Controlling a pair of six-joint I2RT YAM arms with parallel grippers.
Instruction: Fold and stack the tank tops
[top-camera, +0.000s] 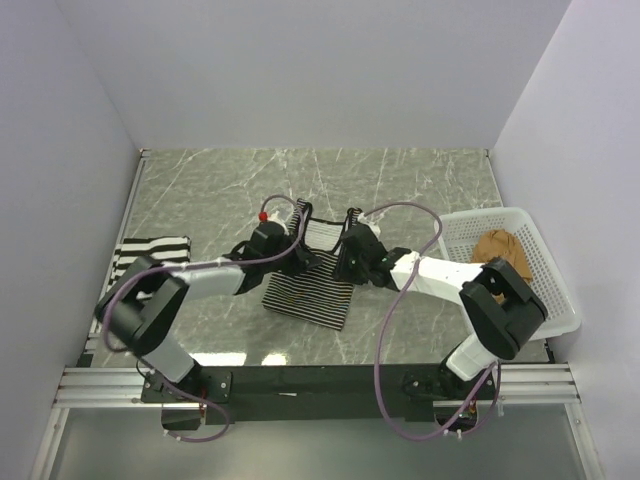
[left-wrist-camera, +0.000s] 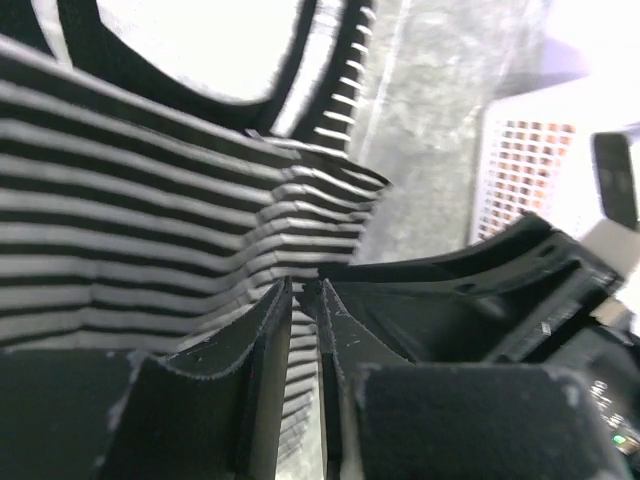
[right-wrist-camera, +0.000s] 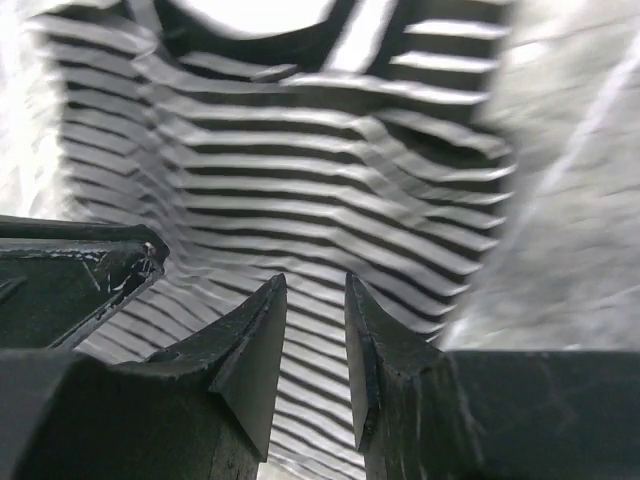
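Note:
The long thin-striped tank top (top-camera: 305, 297) lies partly folded in the middle of the marble table, its black-trimmed neckline at the far end. Both grippers hang low over its far half, close together. My left gripper (top-camera: 300, 258) (left-wrist-camera: 305, 285) shows a narrow gap between its jaws, tips at a ridge of the striped cloth (left-wrist-camera: 150, 220). My right gripper (top-camera: 343, 268) (right-wrist-camera: 315, 280) is mostly shut, its fingertips at the rumpled cloth (right-wrist-camera: 300, 170). The bold black-and-white striped top (top-camera: 150, 251) lies folded at the left. The tan-brown top (top-camera: 500, 246) sits bunched in the basket.
The white mesh basket (top-camera: 520, 300) (left-wrist-camera: 520, 160) stands at the right edge of the table. White walls close in three sides. The right arm's dark body (left-wrist-camera: 480, 300) sits just right of my left fingers.

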